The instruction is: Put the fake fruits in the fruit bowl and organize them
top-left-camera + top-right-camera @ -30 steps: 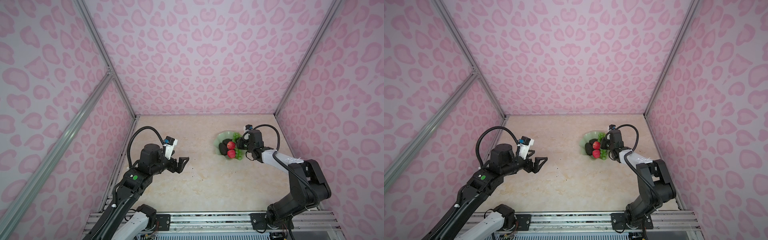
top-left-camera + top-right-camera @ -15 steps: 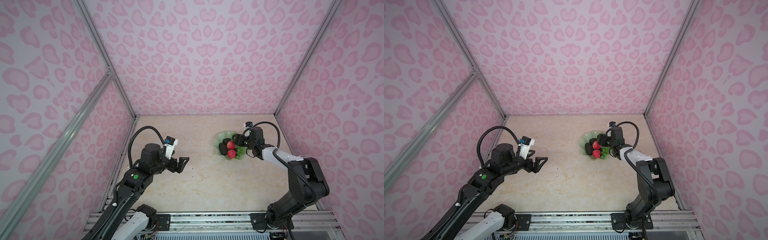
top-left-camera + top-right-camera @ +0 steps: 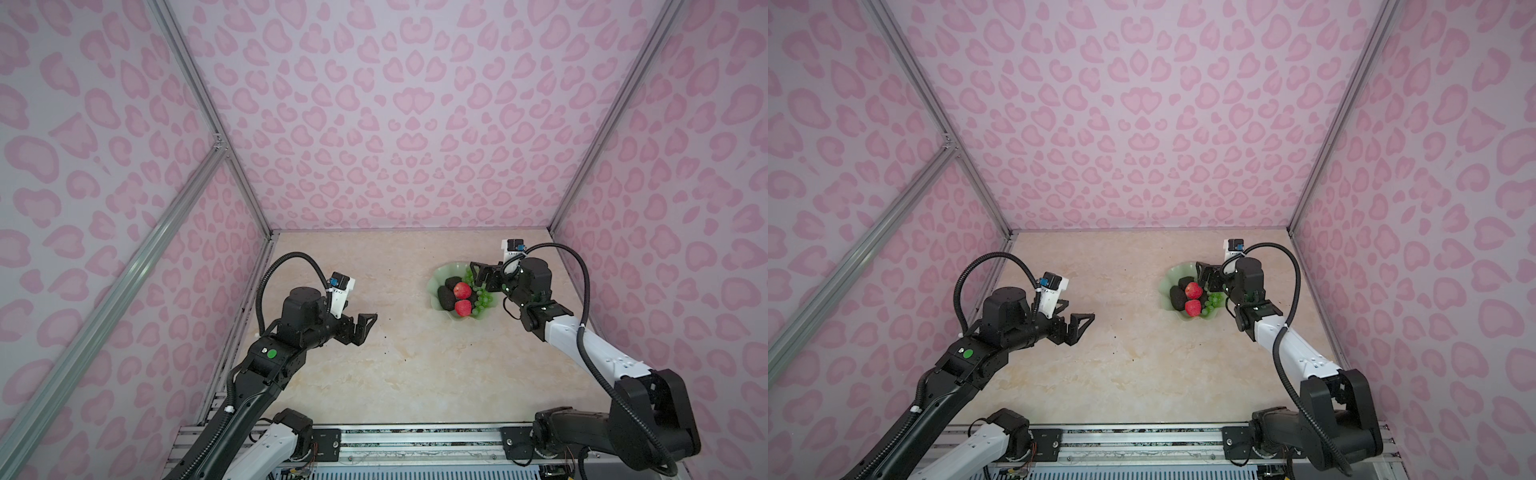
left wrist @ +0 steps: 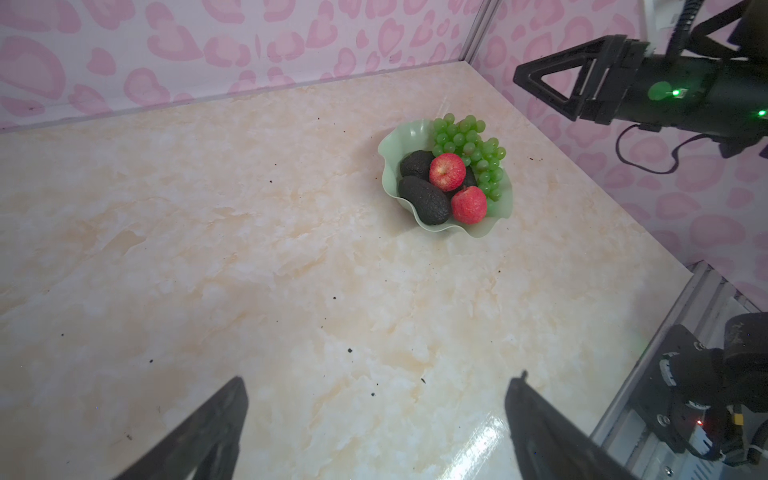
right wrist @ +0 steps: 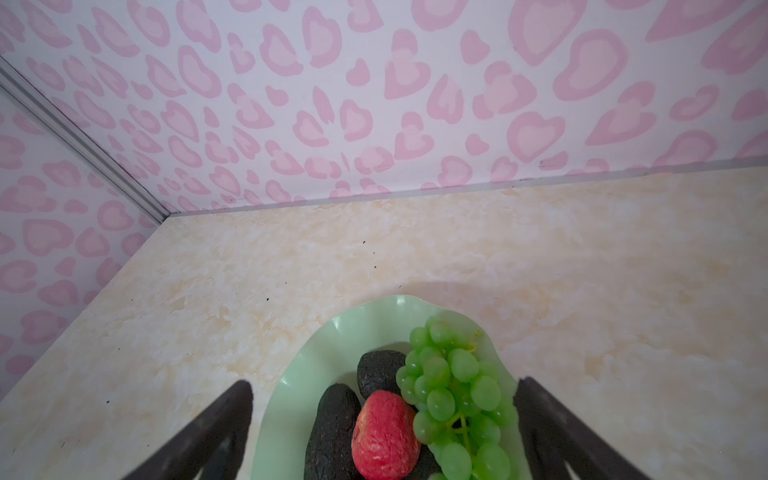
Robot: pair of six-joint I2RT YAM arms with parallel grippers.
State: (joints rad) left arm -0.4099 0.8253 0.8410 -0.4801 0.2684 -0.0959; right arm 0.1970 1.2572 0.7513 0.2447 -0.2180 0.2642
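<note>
All visible fruit lies in the bowl (image 4: 409,135), right rear of the surface (image 4: 249,249): grapes (image 4: 469,149), two apples (image 4: 447,171), avocados (image 4: 424,199). No fruit lies outside it. The right fingers (image 5: 557,432) stand wide and empty above the bowl. The left fingers (image 4: 199,436) stand wide and empty, well apart from it. Judgement: placement complete; at most tidying is left.

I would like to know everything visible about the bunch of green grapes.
The bunch of green grapes is a cluster of many small, round, glossy, translucent berries on thin pale stems, plastic-looking. It lies inside the pale green bowl, on the side towards the right arm, some berries covering the wavy rim. It seems to rest against a red apple. The open right hand hovers above it without touching.
</note>
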